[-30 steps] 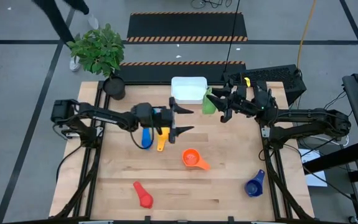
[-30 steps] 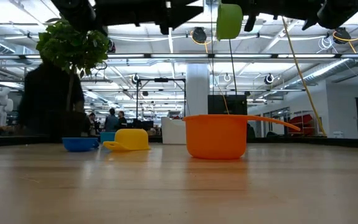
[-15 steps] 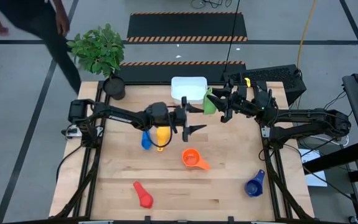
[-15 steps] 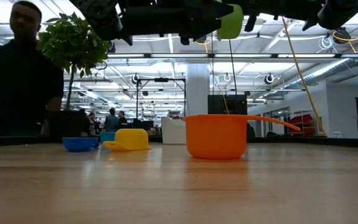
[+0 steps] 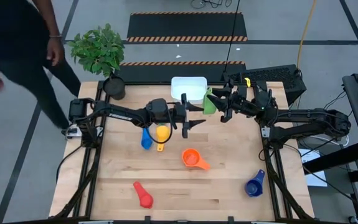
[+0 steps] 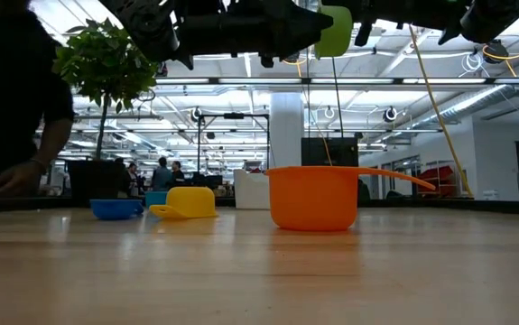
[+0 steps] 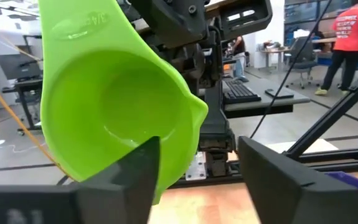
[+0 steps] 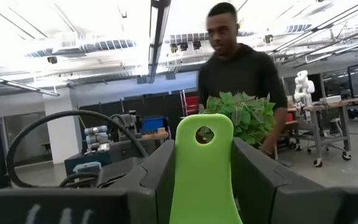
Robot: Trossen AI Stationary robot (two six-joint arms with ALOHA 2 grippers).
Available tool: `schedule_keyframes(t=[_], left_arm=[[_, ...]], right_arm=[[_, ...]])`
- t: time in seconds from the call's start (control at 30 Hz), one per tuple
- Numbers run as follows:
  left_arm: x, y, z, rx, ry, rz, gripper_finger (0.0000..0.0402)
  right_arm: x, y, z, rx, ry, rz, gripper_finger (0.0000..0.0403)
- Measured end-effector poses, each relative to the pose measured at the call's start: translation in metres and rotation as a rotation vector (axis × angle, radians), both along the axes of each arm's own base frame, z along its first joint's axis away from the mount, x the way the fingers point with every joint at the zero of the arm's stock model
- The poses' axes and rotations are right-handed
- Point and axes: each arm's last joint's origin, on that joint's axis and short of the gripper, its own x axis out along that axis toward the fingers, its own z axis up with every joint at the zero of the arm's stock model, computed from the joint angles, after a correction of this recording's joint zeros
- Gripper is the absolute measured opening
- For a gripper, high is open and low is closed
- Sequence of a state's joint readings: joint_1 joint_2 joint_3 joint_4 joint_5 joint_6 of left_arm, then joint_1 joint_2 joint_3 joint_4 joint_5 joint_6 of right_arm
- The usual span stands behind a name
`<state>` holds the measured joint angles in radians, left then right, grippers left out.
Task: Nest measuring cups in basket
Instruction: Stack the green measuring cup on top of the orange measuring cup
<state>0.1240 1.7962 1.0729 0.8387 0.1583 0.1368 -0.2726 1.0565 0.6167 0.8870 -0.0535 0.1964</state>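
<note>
Nearest the front edge of the pale wood-plank desk [image 5: 228, 193], the glossy red cup [image 5: 144, 195] and dark blue cup [image 5: 253, 185] are lying; the round orange cup [image 5: 192, 158] is sitting mid-desk. Farther back, the left gripper [image 5: 187, 117], fingers spread apart, is hovering, having advanced since earlier toward the green cup [image 5: 209, 103]. The right gripper [image 5: 218, 103] is clamping that cup's flat handle, visible at its wrist, beside the white basket [image 5: 188, 89] at the rear edge.

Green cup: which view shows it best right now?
The left wrist view: the green cup fills it, bowl facing the camera. The right wrist view shows only its handle between the right gripper fingers; the high view shows it small beside the basket; the low view shows its underside.
</note>
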Motion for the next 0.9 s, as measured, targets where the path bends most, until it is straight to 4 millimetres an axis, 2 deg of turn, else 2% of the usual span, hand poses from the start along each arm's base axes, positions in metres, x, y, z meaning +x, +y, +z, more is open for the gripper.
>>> schedule_keyframes(t=[0.33, 0.63, 0.9], left_arm=[[-0.001, 0.011, -0.003, 0.021, 0.030, -0.034, 0.0017], [-0.004, 0.021, -0.008, 0.010, 0.108, -0.057, 0.0009], [-0.016, 0.026, -0.002, -0.010, 0.230, -0.073, 0.0008]], right_arm=[[0.006, -0.002, -0.007, 0.038, 0.027, -0.001, 0.0118], [0.007, -0.003, -0.012, 0.058, 0.080, -0.006, 0.0125], [0.009, -0.004, -0.022, 0.115, 0.175, -0.042, 0.0159]])
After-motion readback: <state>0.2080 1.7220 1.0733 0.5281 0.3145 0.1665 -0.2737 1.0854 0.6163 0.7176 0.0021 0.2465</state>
